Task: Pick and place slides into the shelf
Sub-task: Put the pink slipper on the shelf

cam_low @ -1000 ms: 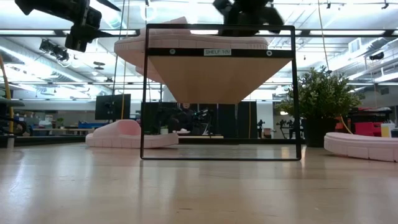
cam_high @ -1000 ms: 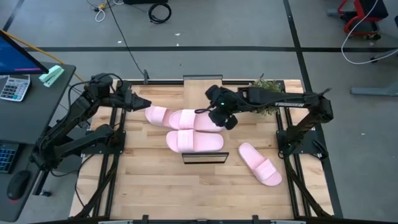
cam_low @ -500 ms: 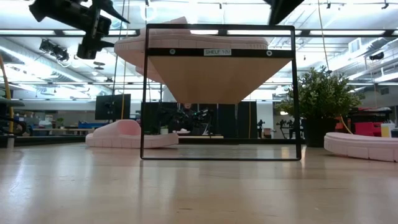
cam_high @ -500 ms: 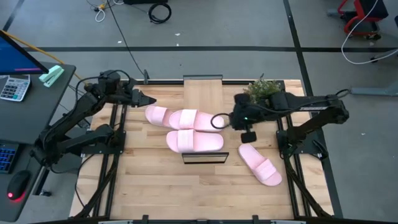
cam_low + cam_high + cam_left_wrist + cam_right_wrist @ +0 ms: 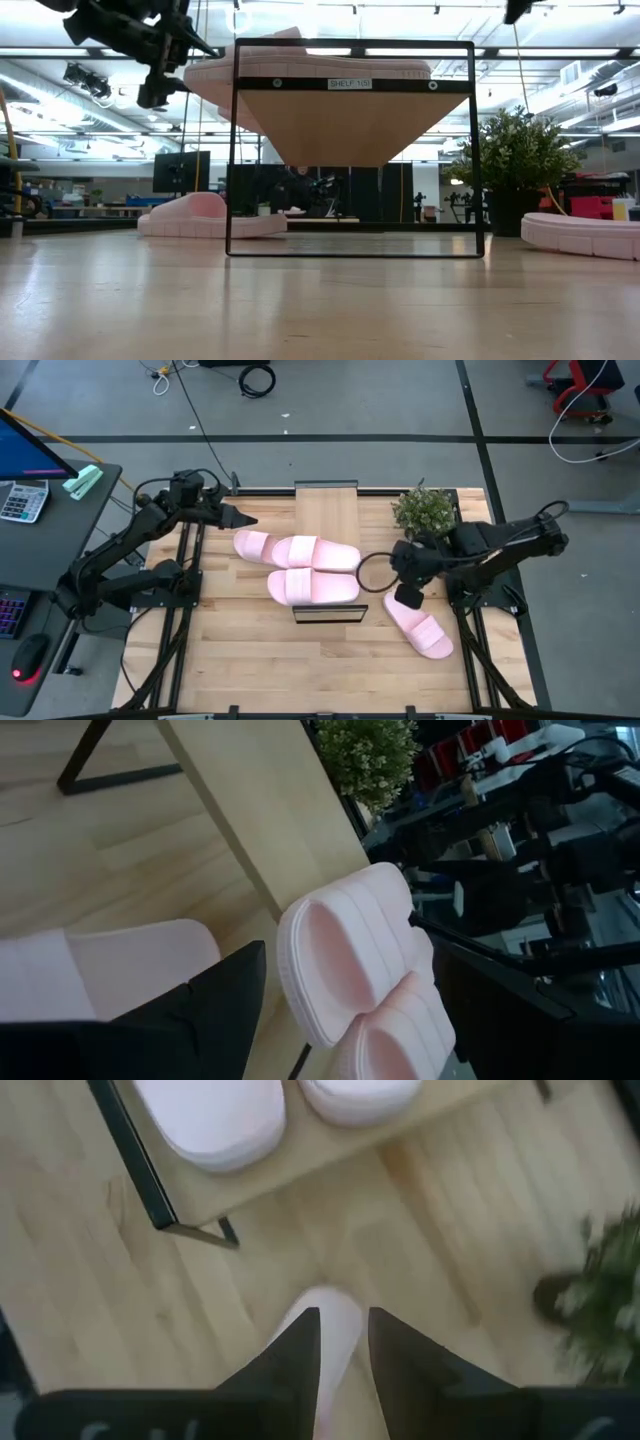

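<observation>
The right gripper [image 5: 408,597] hangs over the table [image 5: 250,660], holding nothing, its two fingers [image 5: 296,1348] a narrow gap apart. Directly below and just ahead of it lies the loose slide [image 5: 418,623], flat on the table. Two more slides [image 5: 312,586] rest side by side on the shelf [image 5: 327,512], off to the gripper's far side, beyond the shelf's black end frame [image 5: 140,1170]. A fourth slide [image 5: 252,545] lies on the table just before the left gripper [image 5: 241,518], which hovers open and empty.

These slides look like light, springy foam: easy to lift and hard to damage, but they will squash and may twist. The wide strap looks like the best hold, pinched across its middle so the footbed hangs level. Gripping the thick sole edge is likelier to slip.
</observation>
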`<state>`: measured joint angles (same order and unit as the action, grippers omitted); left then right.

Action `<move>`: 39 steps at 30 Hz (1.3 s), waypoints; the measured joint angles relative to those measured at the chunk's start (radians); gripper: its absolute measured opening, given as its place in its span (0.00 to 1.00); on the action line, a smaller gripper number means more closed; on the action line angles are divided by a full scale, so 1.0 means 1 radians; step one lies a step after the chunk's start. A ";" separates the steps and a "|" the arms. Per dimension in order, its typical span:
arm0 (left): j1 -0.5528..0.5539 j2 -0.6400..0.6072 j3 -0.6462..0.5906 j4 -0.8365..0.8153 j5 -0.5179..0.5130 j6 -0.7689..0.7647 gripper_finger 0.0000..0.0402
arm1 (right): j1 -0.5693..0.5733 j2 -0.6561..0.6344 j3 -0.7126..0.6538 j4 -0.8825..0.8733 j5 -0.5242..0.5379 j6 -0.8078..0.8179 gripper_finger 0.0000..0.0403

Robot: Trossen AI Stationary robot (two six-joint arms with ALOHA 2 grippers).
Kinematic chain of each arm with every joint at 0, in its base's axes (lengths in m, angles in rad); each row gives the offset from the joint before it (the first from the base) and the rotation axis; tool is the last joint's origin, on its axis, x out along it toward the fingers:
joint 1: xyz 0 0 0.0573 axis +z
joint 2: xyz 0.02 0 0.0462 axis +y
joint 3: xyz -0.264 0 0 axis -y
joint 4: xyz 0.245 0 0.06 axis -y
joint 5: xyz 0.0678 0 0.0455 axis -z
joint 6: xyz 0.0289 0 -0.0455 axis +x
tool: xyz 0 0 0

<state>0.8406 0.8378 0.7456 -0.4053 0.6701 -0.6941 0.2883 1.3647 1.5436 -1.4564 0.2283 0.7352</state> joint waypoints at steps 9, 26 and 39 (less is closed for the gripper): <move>0.001 0.000 0.000 -0.001 0.000 0.014 0.73 | 0.129 0.000 -0.093 -0.039 0.005 0.348 0.23; 0.000 0.000 0.000 -0.022 -0.071 0.023 0.73 | 0.396 0.001 -0.330 0.032 0.009 0.878 0.23; -0.089 0.000 0.000 -0.017 -0.115 -0.143 0.73 | 0.636 0.001 -0.356 0.085 0.008 1.240 0.23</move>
<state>0.7516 0.8375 0.7456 -0.4225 0.5553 -0.8370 0.9245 1.3659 1.1881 -1.3715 0.2367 1.9748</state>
